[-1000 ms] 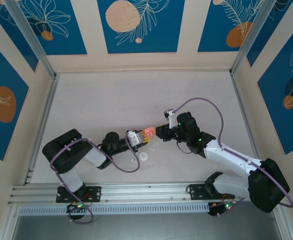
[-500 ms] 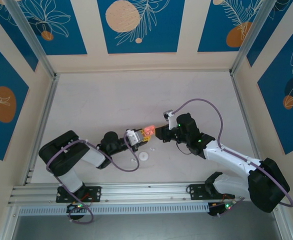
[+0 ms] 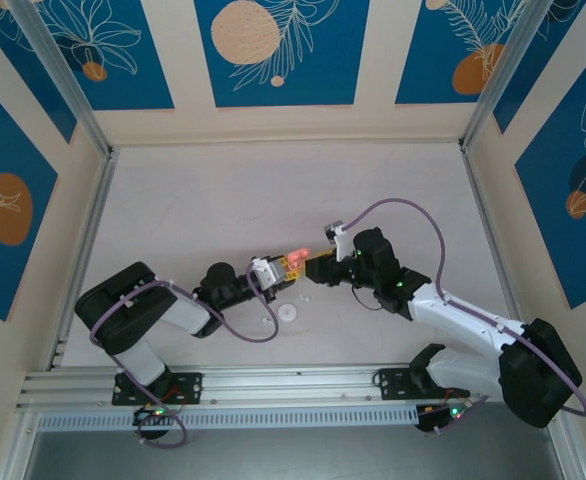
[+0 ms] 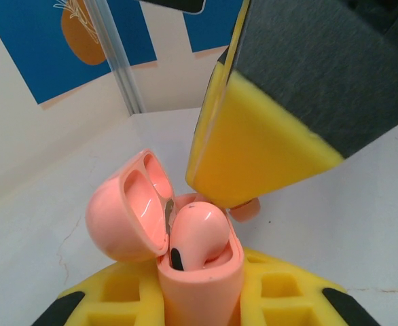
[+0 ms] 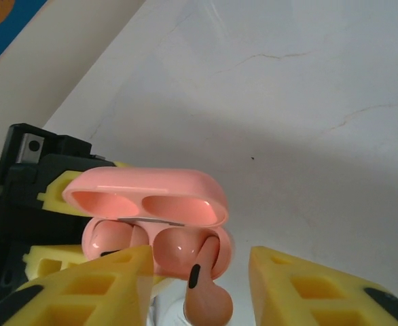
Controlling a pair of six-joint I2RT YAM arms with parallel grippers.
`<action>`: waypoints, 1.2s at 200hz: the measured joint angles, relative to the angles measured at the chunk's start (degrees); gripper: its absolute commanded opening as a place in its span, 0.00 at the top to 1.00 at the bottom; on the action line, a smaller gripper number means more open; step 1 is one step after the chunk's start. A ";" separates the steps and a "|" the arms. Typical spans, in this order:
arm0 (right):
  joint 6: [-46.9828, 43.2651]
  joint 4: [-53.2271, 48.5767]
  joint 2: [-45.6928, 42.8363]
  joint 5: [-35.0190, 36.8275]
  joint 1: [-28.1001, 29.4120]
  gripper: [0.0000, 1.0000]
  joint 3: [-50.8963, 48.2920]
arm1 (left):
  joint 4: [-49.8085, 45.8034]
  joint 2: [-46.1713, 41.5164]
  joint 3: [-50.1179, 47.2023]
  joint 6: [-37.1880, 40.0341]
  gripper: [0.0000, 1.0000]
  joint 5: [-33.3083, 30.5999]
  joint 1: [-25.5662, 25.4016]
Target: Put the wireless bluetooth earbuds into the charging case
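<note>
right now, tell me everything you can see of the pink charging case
The pink charging case is glossy salmon plastic, rounded, standing upright, gripped low between the left gripper's yellow fingers. Its hinged lid is open, showing two hollows. One pink earbud sits in a socket; a second earbud is stem-first at the other.

— What surrounds your work area, operator?
— You have a pale, marbled tabletop with hairline cracks running across it. Cream walls carry blue panels printed with peach discs and white leaf outlines.
— And the frame?
— Silver aluminium posts rise at your far corners. A slotted metal rail runs along the near edge.
</note>
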 measured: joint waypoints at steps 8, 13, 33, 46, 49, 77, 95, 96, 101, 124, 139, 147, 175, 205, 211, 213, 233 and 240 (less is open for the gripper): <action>0.11 0.07 -0.52 -0.33 -0.02 0.50 -0.09 | 0.00 0.00 0.00 0.00 0.85 0.00 0.00; 0.09 0.13 -0.87 -0.42 -0.02 0.49 -0.11 | 0.00 0.00 0.00 0.00 0.85 0.00 0.00; 0.33 0.20 -1.92 -0.83 -0.11 0.43 -0.11 | 0.00 0.00 0.00 0.00 0.85 0.00 0.00; 0.59 0.17 -2.45 -1.16 -0.39 0.41 -0.11 | 0.00 -0.07 0.00 0.00 0.85 0.00 0.00; 0.72 0.17 -2.58 -1.22 -0.46 0.41 -0.11 | 0.00 -0.09 0.00 0.00 0.85 0.00 0.00; 1.22 0.13 -4.15 -2.67 -1.60 0.41 -0.11 | 0.00 -0.09 0.00 0.00 0.85 0.00 0.00; 2.05 0.02 -5.84 -4.35 -3.08 0.41 -0.11 | 0.00 -0.09 0.00 0.00 0.85 -0.02 0.00; 2.10 0.00 -5.92 -4.44 -3.19 0.41 -0.11 | 0.00 -0.11 0.00 0.00 0.85 0.00 0.00; 2.54 -0.17 -6.43 -5.11 -3.78 0.41 -0.11 | 0.00 -0.11 0.00 0.00 0.85 -0.02 0.00; 4.66 -1.40 -8.17 -9.22 -7.63 0.44 -0.11 | 0.00 -0.22 0.00 0.00 0.85 0.00 0.00; 6.47 -2.05 -8.83 -12.61 -10.32 0.47 -0.17 | 0.00 -0.59 0.00 0.00 0.85 0.00 0.00; 7.48 -2.16 -9.18 -14.47 -11.47 0.47 -0.42 | 0.00 -0.76 0.00 0.00 0.85 0.00 0.00; 10.43 -2.38 -10.10 -20.00 -14.01 0.52 -2.45 | 0.02 -1.16 0.00 0.00 0.85 0.00 0.00; 13.97 -1.03 -10.01 -24.96 -15.47 0.53 -6.54 | 0.02 -1.27 0.00 0.00 0.85 0.02 0.00; 14.73 -0.63 -9.75 -25.81 -15.72 0.53 -7.13 | 0.02 -1.27 0.00 0.00 0.85 0.02 0.00; 14.99 -0.37 -9.62 -26.10 -15.76 0.53 -7.30 | 0.02 -1.27 0.00 0.00 0.85 0.00 0.00; 17.27 2.05 -7.43 -28.50 -16.15 0.55 -8.02 | 0.02 -1.27 0.00 0.00 0.85 0.00 0.00; 17.88 2.97 -6.58 -29.27 -16.22 0.56 -8.02 | 0.02 -1.27 0.00 0.00 0.85 0.02 0.00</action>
